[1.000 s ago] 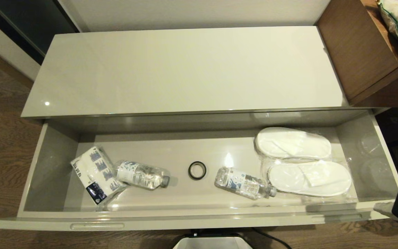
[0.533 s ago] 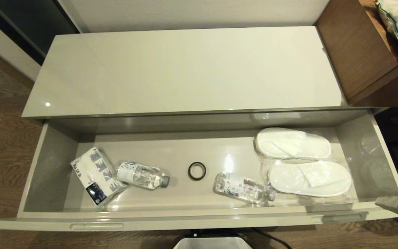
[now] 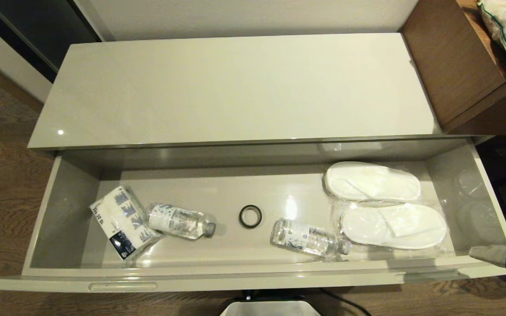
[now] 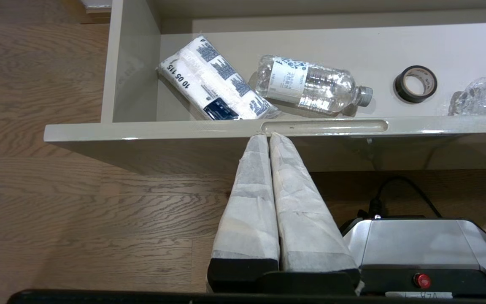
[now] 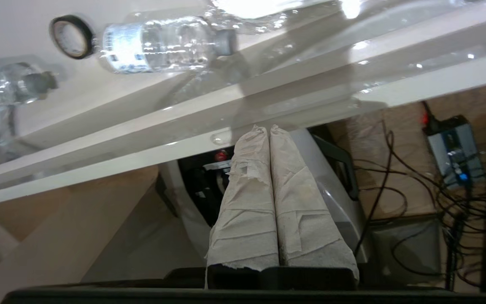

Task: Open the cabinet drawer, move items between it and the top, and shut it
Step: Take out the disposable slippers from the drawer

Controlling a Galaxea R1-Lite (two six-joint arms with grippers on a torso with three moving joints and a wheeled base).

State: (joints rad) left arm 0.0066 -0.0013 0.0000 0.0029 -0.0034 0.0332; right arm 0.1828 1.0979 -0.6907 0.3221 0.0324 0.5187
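Head camera looks steeply down on the open drawer (image 3: pixel 253 267); both wrist cameras sit low before its front, sharing the tape roll (image 3: pixel 250 216).

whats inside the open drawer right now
Inside the drawer: two bagged slippers at the right end, two water bottles, a tape roll and a tissue pack. Anything under them is hidden.

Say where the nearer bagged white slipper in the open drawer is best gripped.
Probably from above, at the loose clear plastic past the heel end of the nearer flat white slipper: it lies flat on the grey-beige drawer floor, so crinkled film gives closed pads more purchase.
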